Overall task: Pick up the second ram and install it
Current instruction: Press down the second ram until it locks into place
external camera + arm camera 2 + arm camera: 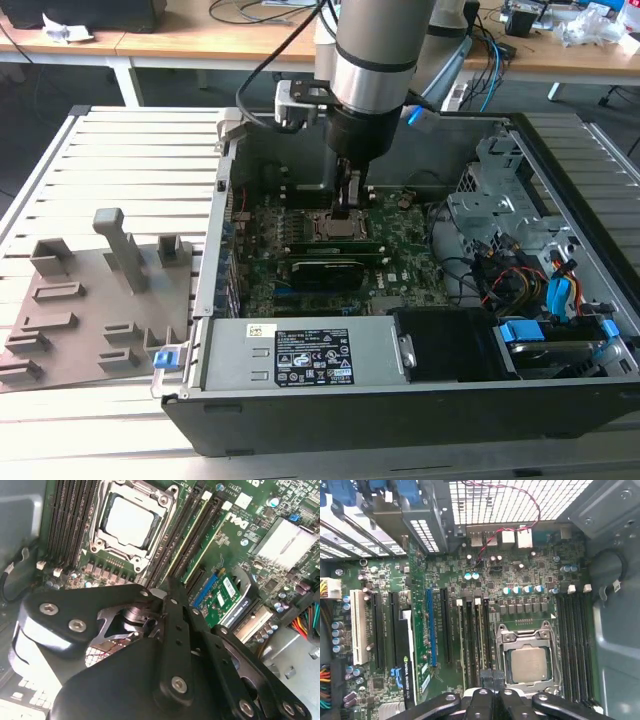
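1. The gripper (350, 205) hung inside the open computer case (560, 160), pointed straight down at the motherboard (400, 265), right beside the CPU socket (335, 226).
2. Tool state: in the first wrist view the two fingers of the gripper (492, 676) sat pressed together, with no gap and nothing seen pinched between them. Judged: a closed tip makes a narrow pusher, which suits pressing on a thin edge better than gripping it.
3. The second ram (192, 535) showed in the second wrist view as a pale green edge standing in one of the long slots next to the CPU socket (129, 520). It ran in line with the closed tip of the gripper (170, 582).
4. Could not tell whether the tip was touching the stick's top edge or was just above it. The fingers covered that end.
5. Judged: the stick stood upright in its slot, not carried, so the picking-up looked done and the work was at seating. Whether the end latches had snapped shut could not be made out.
6. The bank of slots (70, 515) on the socket's other side looked bare and dark.
7. The grey holder tray (90, 310) lay outside the case, on the exterior view's left and well apart from the arm. Judged: it was the parts stand.
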Tool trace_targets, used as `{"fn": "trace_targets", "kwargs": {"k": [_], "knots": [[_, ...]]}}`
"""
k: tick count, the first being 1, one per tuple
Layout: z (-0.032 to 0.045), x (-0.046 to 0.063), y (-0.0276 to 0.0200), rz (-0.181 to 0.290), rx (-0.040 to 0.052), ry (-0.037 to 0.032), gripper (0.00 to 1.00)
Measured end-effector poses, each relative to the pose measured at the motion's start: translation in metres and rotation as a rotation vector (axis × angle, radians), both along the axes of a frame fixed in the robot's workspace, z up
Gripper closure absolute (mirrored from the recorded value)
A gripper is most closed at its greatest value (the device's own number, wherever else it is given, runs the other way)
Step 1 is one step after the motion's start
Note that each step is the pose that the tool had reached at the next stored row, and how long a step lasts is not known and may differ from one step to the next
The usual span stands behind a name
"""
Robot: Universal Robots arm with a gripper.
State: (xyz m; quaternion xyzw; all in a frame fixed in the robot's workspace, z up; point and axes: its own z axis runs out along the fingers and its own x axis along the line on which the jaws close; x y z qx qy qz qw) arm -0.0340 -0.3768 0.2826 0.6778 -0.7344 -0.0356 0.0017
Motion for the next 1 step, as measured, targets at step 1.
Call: {"fn": "trace_targets", "kwargs": {"k": [1], "knots": [[0.0000,0.0000,0.0000,0.000,0.0000,0.0000,0.89]]}}
